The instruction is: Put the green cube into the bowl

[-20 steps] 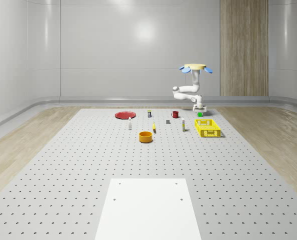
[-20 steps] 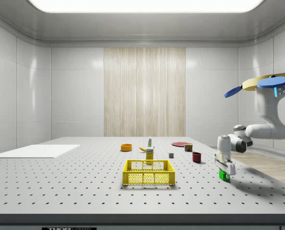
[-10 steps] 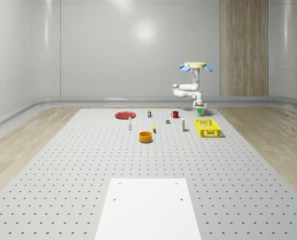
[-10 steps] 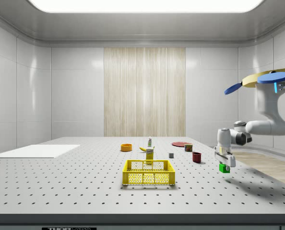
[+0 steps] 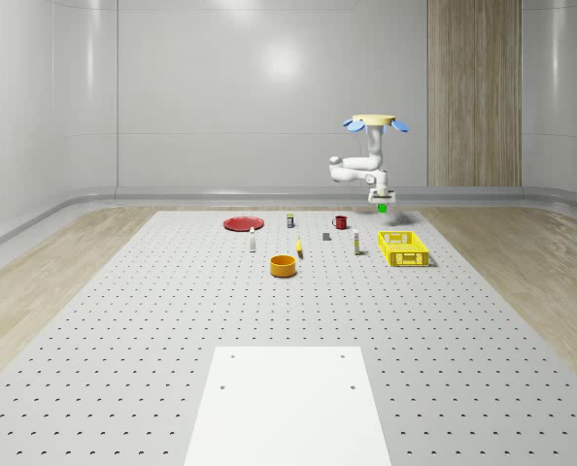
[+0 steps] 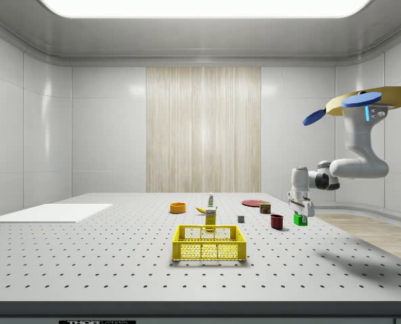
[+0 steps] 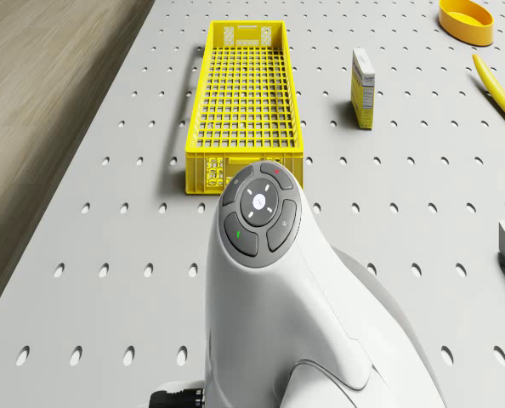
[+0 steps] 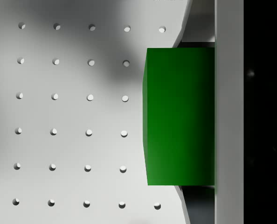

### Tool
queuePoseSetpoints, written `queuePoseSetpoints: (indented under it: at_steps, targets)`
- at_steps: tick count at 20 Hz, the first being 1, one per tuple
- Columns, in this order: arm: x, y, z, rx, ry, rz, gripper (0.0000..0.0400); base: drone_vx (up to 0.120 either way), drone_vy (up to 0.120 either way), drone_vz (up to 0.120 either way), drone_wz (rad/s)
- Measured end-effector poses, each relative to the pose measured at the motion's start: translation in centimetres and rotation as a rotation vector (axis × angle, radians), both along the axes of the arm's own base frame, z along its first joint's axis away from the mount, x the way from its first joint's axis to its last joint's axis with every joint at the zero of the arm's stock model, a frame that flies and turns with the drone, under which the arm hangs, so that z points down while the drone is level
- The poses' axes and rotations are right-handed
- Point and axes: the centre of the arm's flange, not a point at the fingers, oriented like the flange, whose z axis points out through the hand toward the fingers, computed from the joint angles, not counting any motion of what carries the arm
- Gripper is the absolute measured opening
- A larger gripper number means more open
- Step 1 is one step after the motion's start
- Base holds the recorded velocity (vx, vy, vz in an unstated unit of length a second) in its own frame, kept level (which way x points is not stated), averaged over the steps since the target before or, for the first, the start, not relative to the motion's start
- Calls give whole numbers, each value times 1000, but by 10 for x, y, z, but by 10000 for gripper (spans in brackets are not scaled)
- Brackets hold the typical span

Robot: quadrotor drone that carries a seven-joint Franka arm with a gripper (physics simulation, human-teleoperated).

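Red plate (image 5: 242,223): we see it flat on the table's far side, nothing on it.
Orange bowl (image 5: 284,265): we find it empty on the perforated table (image 5: 172,320), well apart from the cube.
Banana (image 5: 299,249): it lies just beside the bowl.
Red mug (image 5: 339,222): it stands upright near the far edge.
Green cube (image 5: 382,208): we see it held in the air, clamped in the gripper (image 6: 299,213).
Yellow crate (image 5: 403,248): we see nothing in it; the drone view shows a bare mesh floor.
Drone (image 5: 374,123): we see it hovering over the table's far side, beyond the crate.
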Motion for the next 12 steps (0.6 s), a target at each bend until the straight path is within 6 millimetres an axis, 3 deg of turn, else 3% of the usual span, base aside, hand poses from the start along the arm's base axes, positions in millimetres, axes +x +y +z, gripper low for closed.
queuePoseSetpoints:
  at_steps: [2,12]
  targets:
    - [0,0,0,0,0,3,252,120,-120,80,0]
    - [0,0,-1,0,0,3,252,120,-120,0,0]
